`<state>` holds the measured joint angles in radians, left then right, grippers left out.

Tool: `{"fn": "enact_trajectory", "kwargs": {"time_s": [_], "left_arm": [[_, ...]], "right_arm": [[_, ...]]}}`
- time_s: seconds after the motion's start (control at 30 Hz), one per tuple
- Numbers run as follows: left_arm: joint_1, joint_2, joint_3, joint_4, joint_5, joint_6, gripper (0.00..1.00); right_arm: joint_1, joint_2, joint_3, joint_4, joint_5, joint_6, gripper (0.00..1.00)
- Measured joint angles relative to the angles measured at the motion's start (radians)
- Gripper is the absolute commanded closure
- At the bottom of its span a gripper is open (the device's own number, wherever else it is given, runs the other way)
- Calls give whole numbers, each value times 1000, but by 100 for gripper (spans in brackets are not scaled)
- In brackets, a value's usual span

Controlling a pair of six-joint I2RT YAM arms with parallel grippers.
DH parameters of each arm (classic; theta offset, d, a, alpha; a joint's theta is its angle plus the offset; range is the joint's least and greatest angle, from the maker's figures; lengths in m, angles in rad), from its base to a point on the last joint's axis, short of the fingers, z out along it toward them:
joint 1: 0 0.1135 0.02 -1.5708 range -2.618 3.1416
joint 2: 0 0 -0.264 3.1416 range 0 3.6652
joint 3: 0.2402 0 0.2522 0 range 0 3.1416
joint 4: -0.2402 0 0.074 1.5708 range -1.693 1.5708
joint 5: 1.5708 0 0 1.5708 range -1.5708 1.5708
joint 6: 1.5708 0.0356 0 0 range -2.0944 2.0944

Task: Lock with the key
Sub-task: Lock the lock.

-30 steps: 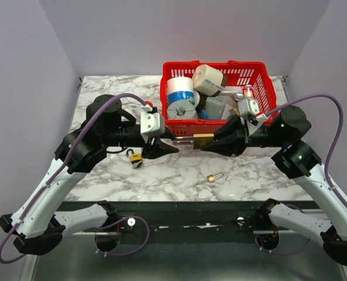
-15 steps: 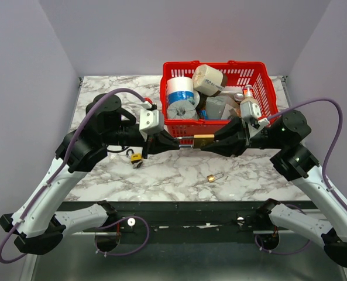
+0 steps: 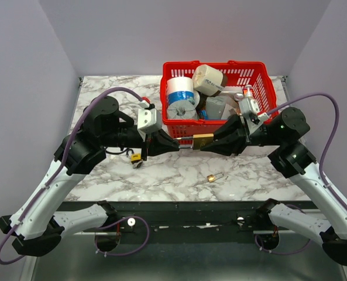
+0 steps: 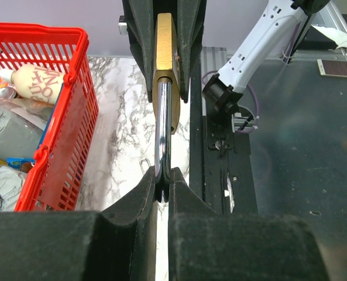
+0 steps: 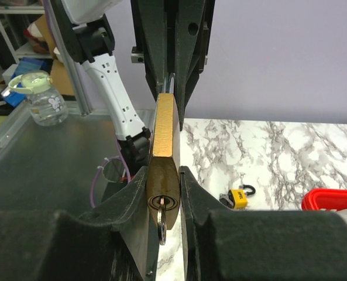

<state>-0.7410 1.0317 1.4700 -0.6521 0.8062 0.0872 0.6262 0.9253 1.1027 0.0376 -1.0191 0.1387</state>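
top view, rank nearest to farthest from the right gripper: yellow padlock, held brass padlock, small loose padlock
1. held brass padlock, clamped in the right gripper
2. small loose padlock, on the table toward the bases
3. yellow padlock, far left

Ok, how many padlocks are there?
3: large brass padlock held between left gripper and right gripper; yellow padlock on the table, left; small brass padlock nearer the front. The red basket may hide others.

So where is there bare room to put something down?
Bare marble: left of the red basket, and the near edge between yellow padlock and small brass padlock. Crowded: the middle, where left hand and right hand clamp the big padlock.
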Motion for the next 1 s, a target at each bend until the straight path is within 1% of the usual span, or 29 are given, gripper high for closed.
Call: {"fn": "enact_trajectory", "kwargs": {"time_s": [0.33,0.67,0.77,1.0], "left_arm": [[-16,-8,-1,0,-14,1,100],[-47,-23,-1,0,-70,-2,100],[-47,-23,-3,7,-70,-23,100],[-46,-18,-41,85,-43,-143,100]], "right_arm": [[-6,26,4,50,-39,74,99],[-6,39,5,107,-60,128,99],[-6,39,5,105,-59,121,99],[-3,36,5,93,-29,87,99]]}}
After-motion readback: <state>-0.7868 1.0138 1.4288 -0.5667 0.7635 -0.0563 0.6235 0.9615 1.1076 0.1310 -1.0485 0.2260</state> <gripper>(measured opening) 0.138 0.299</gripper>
